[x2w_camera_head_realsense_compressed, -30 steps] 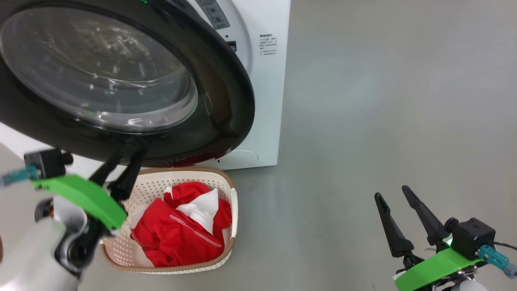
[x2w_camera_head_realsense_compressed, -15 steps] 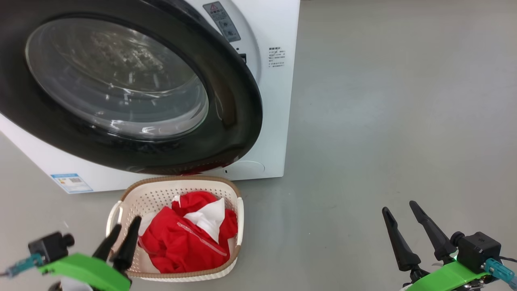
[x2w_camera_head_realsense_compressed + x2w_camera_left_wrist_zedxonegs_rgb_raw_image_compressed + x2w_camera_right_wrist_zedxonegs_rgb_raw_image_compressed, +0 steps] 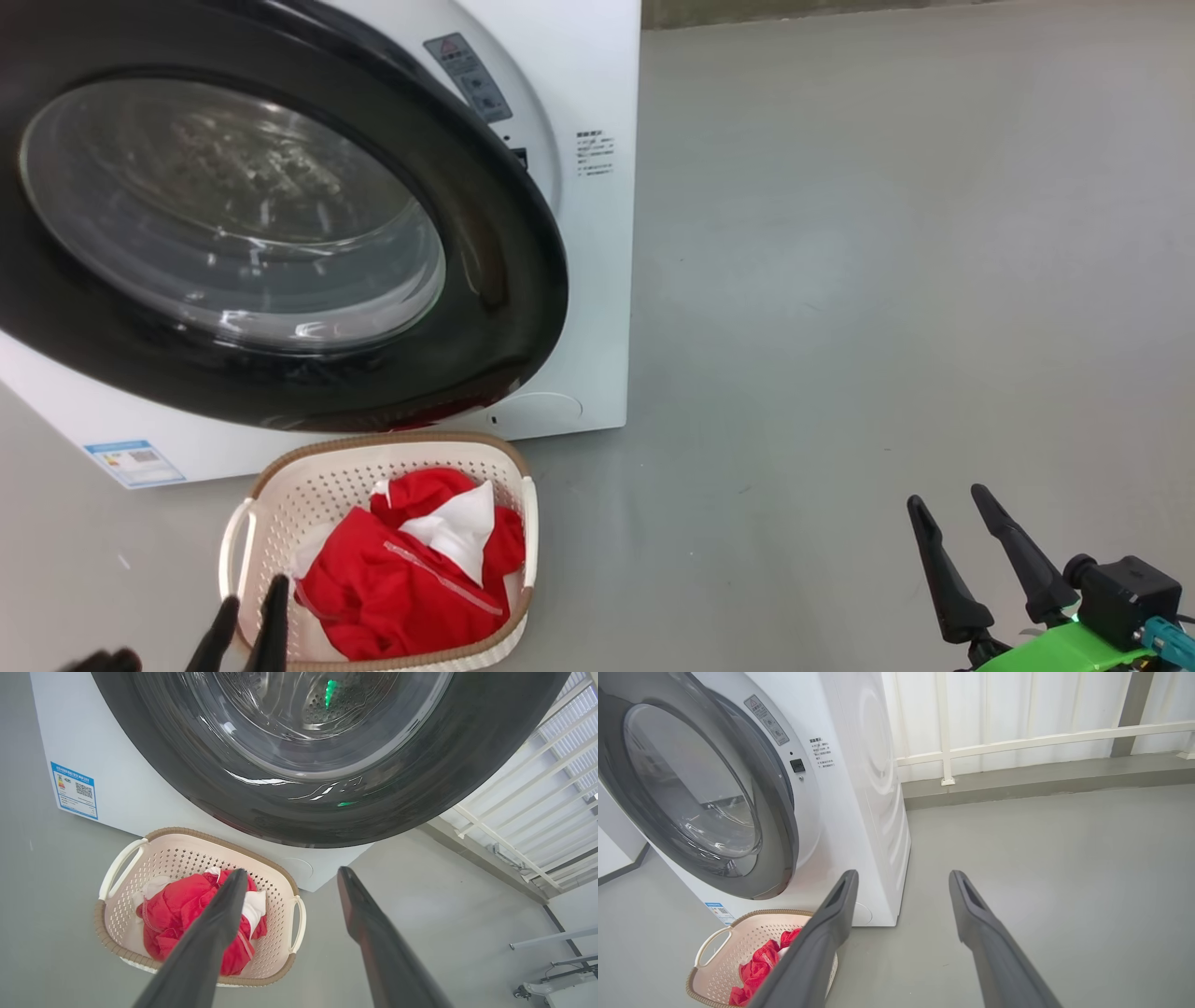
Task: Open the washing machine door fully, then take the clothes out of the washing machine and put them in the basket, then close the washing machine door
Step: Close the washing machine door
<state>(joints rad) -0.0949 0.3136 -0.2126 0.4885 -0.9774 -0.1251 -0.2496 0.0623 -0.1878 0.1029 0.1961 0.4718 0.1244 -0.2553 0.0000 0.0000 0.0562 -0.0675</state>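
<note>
Grey floor (image 3: pixel 887 280) bears washing machine (image 3: pixel 597 280) and basket (image 3: pixel 308 485).

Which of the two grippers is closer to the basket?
The left gripper: it hovers at the rim of the basket, while the right gripper hangs over the floor far aside.

Right gripper (image 3: pixel 948 499) bore two long black tapering fingers (image 3: pixel 817 952), each slotted near its tip | bright green bracket (image 3: pixel 1064 649) at its wrist carried a boxy black camera (image 3: pixel 1125 597) fitted with a teal cable plug (image 3: pixel 1172 639) | left gripper (image 3: pixel 253 593) showed matching dark, pointed fingers, matte and smooth.
</note>
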